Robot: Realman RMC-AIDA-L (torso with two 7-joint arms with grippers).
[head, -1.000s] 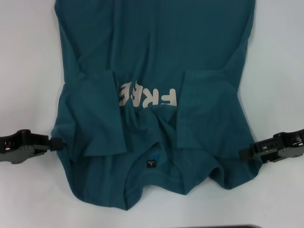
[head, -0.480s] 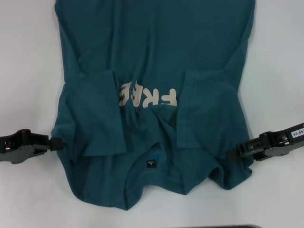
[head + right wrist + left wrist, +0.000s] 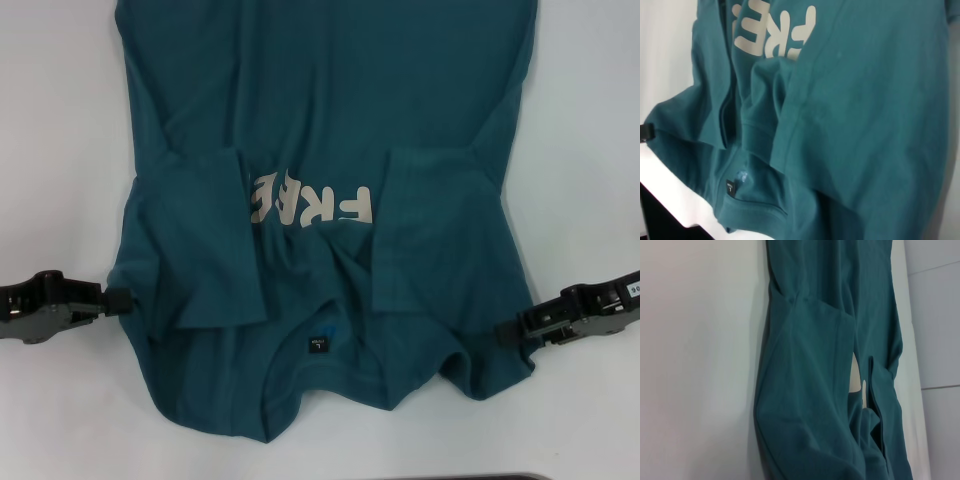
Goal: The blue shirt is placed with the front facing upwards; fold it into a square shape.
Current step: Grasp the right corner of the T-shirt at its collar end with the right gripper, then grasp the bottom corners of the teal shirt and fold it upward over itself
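Shirt lies flat on white table, front up, collar toward the robot, hem running out of the far edge of the head view. Both sleeves are folded inward over the chest; left sleeve covers the end of the lettering, right sleeve sits beside its other end. Pale letters read upside down from this view. Small dark neck label sits at the collar, fabric there rumpled. Left gripper is low at the shirt's left shoulder edge, tip touching the cloth; cannot tell if its fingers pinch fabric. Right gripper is at the right shoulder edge, tip against the cloth; finger state cannot be told either. Left wrist view: shirt seen along its side on the table, folded sleeve overlapping the body, a sliver of pale print in the gap; own fingers not visible. Right wrist view: shirt fills the picture, letters partly covered by the sleeve fold, label near the collar, left gripper as a dark tip at the far shoulder.
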